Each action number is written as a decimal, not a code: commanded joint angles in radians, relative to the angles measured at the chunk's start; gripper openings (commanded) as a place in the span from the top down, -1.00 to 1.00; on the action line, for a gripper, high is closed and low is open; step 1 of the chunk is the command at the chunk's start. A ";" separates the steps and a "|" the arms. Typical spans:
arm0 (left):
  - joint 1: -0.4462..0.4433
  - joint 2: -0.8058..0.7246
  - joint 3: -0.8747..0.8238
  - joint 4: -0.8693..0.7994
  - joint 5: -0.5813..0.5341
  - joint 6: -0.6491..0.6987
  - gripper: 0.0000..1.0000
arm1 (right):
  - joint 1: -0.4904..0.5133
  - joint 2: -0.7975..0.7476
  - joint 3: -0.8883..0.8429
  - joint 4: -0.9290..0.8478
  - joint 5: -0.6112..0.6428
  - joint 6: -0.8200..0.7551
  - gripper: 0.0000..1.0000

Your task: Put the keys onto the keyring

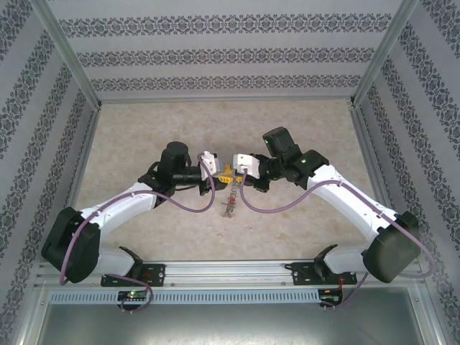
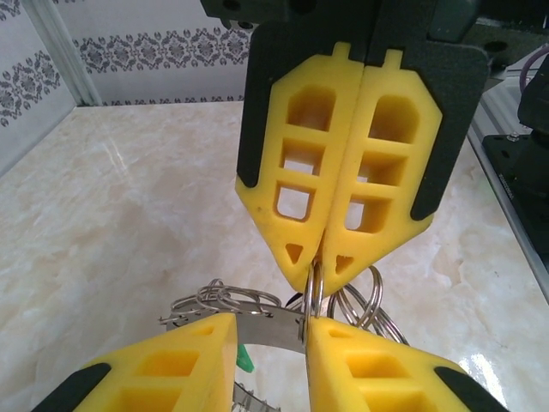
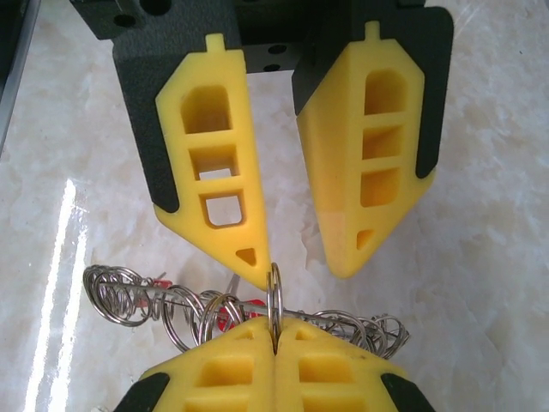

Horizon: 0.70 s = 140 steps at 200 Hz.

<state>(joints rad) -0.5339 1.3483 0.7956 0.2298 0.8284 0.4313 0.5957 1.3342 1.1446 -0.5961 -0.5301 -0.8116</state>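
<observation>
The keyring [image 1: 230, 198] hangs between the two grippers above the table's middle. My right gripper [image 3: 276, 330] is shut on one of the wire loops [image 3: 274, 292] fringing its rim. The ring's flat grey band [image 2: 266, 330] crosses the gap of my left gripper [image 2: 268, 326], which is open. In the left wrist view the right gripper [image 2: 314, 268] pinches that loop just above the band. In the right wrist view the left gripper [image 3: 302, 273] has its fingers apart, and one fingertip [image 3: 256, 273] is at the loop. Two red keys [image 3: 226, 318] [image 3: 161, 283] hang among the loops.
The marble-patterned tabletop [image 1: 144, 129] is fenced by patterned walls and metal posts [image 1: 72, 65]. A purple cable [image 1: 194, 208] loops from each arm. A small green piece [image 2: 245, 359] shows under the band. The arm bases sit on the rail [image 1: 230, 269] at the near edge.
</observation>
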 commanded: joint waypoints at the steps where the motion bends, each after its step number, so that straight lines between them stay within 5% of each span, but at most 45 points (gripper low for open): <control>1: -0.013 0.017 0.045 -0.047 0.046 0.045 0.44 | 0.024 0.017 0.052 -0.028 0.010 -0.015 1.00; 67: -0.018 0.027 0.051 -0.020 0.065 0.032 0.72 | 0.026 0.026 0.045 0.014 -0.035 0.035 1.00; 78: -0.020 0.029 0.055 -0.017 0.066 0.031 1.00 | 0.027 0.028 0.047 0.015 -0.041 0.044 0.99; 140: -0.015 0.020 -0.060 0.339 0.040 -0.203 1.00 | -0.085 0.003 -0.047 0.088 -0.175 0.084 0.67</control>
<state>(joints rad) -0.5369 1.3647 0.7757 0.3141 0.8589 0.3664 0.5571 1.3529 1.1419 -0.5671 -0.5694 -0.7563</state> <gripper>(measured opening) 0.067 0.149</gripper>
